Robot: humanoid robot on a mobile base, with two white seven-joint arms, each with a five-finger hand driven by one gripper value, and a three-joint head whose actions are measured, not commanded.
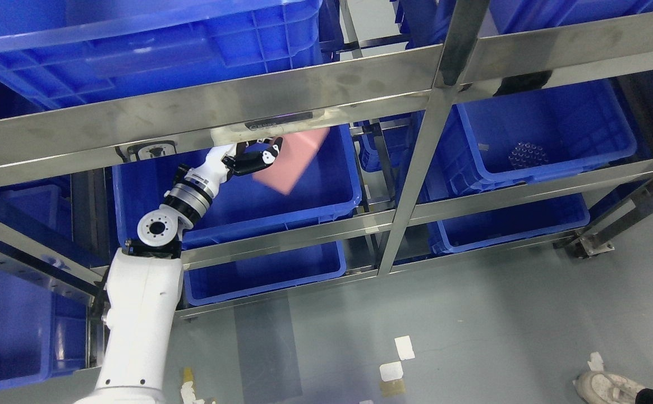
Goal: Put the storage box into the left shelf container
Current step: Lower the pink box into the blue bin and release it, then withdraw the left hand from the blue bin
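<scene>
Head view, single frame. The left hand [253, 160] is seen reaching into the steel shelf [326, 92] from the lower left, just under the upper rail. A pink storage box [293, 160], flat and tilted, is gripped at its left edge by the fingers [270, 151]; the hand is closed on it. The box is held in the air above the interior of the left blue container [326, 185], its upper corner close beneath the rail and its lower corner pointing down toward the container floor. It extends rightward from the hand; nothing else is seen supporting it. The pink shape is slightly blurred, so its exact outline cannot be fixed.

Step judged in hand: lowering and release into the container. To be done well, the box should be brought lower and kept clear of the rail and the container's back wall before the fingers are let go, so that it drops flat rather than on a corner. The wrist should be levelled first if clearance allows.

The right arm is not seen. A person's shoe [607, 387] is noted on the floor at lower right.
</scene>
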